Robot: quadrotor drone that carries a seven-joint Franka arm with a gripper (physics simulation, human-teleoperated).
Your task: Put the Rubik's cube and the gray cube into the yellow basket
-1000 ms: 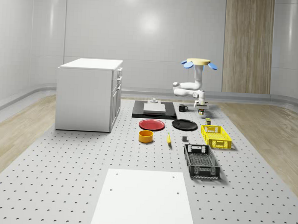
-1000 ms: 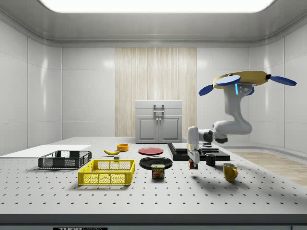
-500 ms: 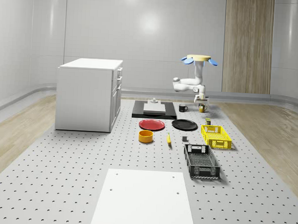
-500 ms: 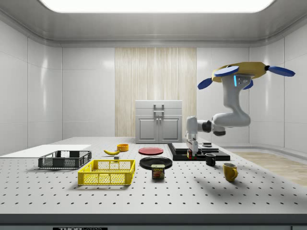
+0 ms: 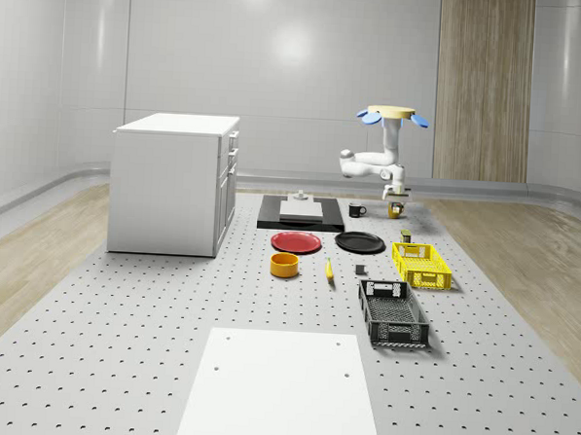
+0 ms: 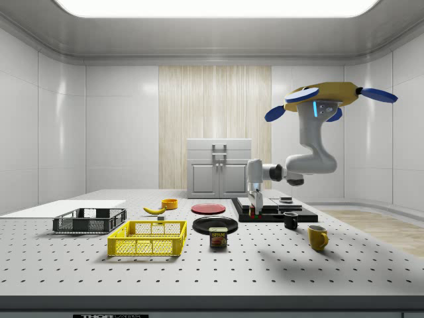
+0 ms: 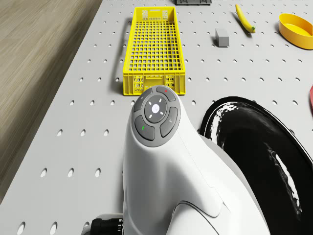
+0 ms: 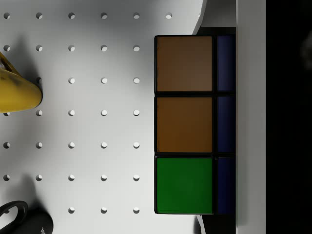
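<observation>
At the near end of the table (image 5: 117, 364) in the whole-scene view, a white sheet (image 5: 286, 388) lying flat. Just beyond, toward that view's right, a black basket (image 5: 393, 313). Farther back, in a loose row: an orange bowl (image 5: 285, 265), a banana (image 5: 329, 269), the gray cube (image 5: 360, 271) and the yellow basket (image 5: 420, 265). Gray cube resting on the table between banana and yellow basket, outside the basket and apart from it. Yellow basket with nothing visible inside, as seen from the drone view. Behind the row, a red plate (image 5: 297, 242) beside a black plate (image 5: 359, 243), with a small can (image 5: 405, 224) past the yellow basket's far end. Off to the whole-scene view's left, a white cabinet (image 5: 173, 182). At the far end, a black tray (image 5: 300, 213), a black mug (image 5: 356, 209) and a yellow mug (image 5: 394, 211). Up above that far end, the drone (image 6: 331, 99), hovering clear of the table over the mugs, arm bent down and forward. At the arm's tip, the gripper (image 6: 254, 209), pointing down, fingers wide apart, gripping the Rubik's cube (image 8: 185, 124). Rubik's cube lifted off the table, brown and green squares facing the wrist camera, blue side pressed against a pale gray finger (image 8: 287, 117), bare table underneath and both mugs off to one side.
</observation>
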